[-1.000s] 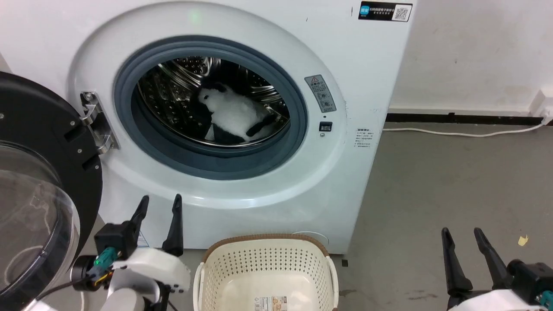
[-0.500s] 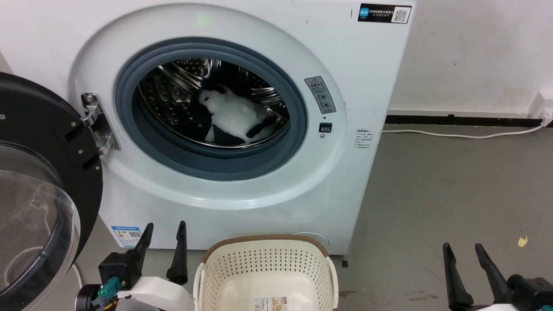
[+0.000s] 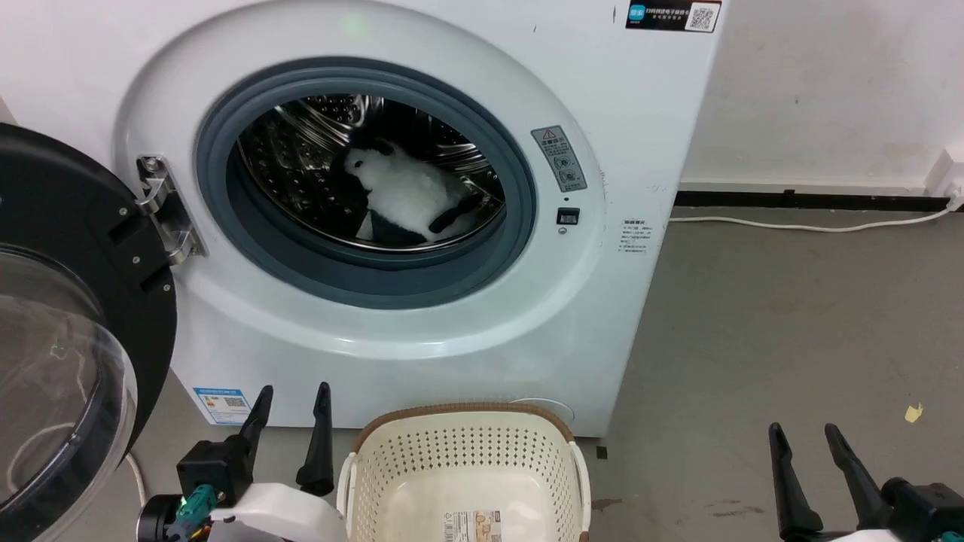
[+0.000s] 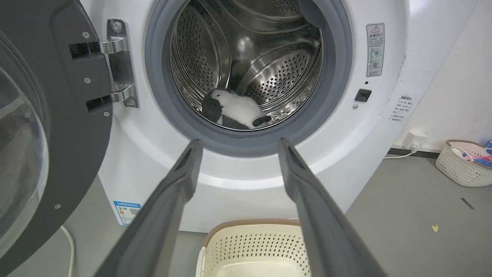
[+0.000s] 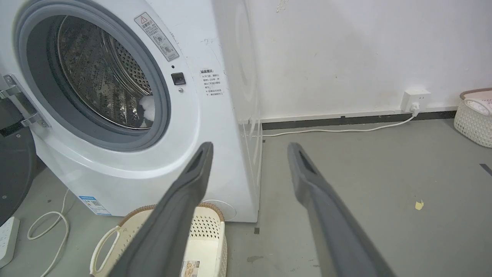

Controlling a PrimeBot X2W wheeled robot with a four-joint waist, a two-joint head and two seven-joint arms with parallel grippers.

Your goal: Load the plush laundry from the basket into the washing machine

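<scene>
The plush laundry [image 3: 407, 197], fluffy white with black ears and limbs, lies on the bottom of the steel drum inside the washing machine [image 3: 625, 135]; the left wrist view shows the plush laundry [image 4: 240, 111] from lower down, and a white edge of the plush laundry [image 5: 148, 108] shows in the right wrist view. Below the porthole, the cream basket [image 3: 463, 452] stands on the floor holding nothing, its label sticker showing. My left gripper [image 3: 292, 393] is open, just left of the basket. My right gripper [image 3: 802, 430] is open at the lower right, over bare floor.
The washer's black-rimmed glass door [image 3: 68, 339] hangs wide open at the left. A white cable [image 3: 813, 224] runs along the baseboard. A second basket [image 4: 463, 163] with coloured items stands by the wall at the right. A power strip [image 5: 7, 240] and cord lie left of the washer.
My left gripper has dropped lower and pulled back from the washer front, staying open. The right gripper has sunk slightly. The camera has shifted a little. The plush stays put in the drum.
</scene>
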